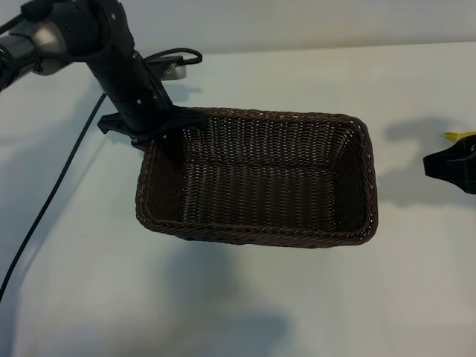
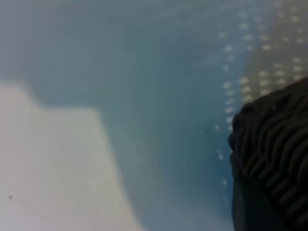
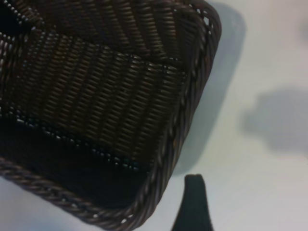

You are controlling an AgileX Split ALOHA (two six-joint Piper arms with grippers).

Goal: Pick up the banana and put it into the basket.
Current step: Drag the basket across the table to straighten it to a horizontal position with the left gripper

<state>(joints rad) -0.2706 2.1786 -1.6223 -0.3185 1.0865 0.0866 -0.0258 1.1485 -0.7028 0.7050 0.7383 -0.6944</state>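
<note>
The left gripper (image 1: pixel 152 137) hangs at the basket's (image 1: pixel 327 238) corner; I cannot tell its jaws. The right gripper (image 1: pixel 450 165), beside the basket, is spread wide and holds nothing

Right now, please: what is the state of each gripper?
Left gripper: at the rim of the basket; I cannot tell its jaws.
Right gripper: open, holding nothing.

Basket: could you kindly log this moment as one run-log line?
basket: empty; left gripper: at basket's left rim; right gripper: open, right of basket
</note>
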